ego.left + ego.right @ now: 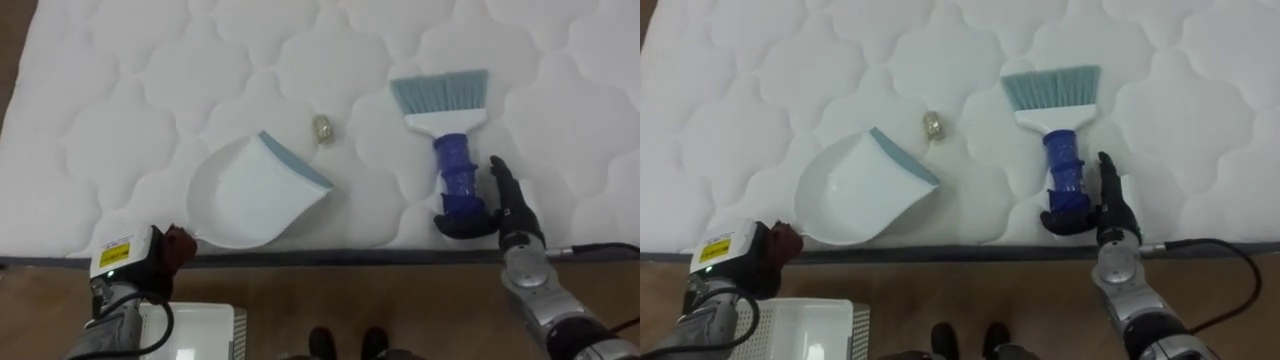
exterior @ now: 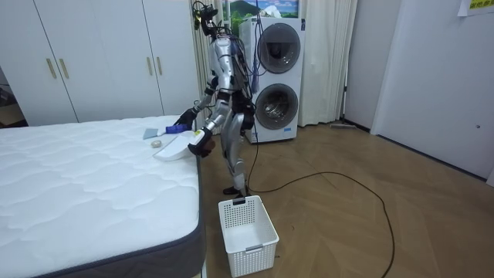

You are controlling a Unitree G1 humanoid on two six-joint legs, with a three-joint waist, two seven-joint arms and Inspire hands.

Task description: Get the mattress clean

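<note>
A white dustpan [image 1: 250,195] with a grey-blue lip lies on the white quilted mattress [image 1: 150,90], its mouth toward a small beige scrap [image 1: 323,128]. My left hand [image 1: 170,248] sits at the pan's rear edge by the bed's rim, fingers curled there. To the right lies a brush [image 1: 447,120] with grey-blue bristles and a blue handle. My right hand [image 1: 505,205] rests against the handle's near end: fingers straight alongside it, thumb tucked under the tip. In the room view I stand bent over the bed's [image 2: 85,177] far corner.
A white slatted basket [image 1: 205,330] stands on the wooden floor below my left hand, also seen as the basket [image 2: 247,225] beside the bed. A dark strip [image 1: 350,258] marks the mattress edge. Wardrobes [image 2: 93,54] and stacked washing machines [image 2: 278,77] stand behind me.
</note>
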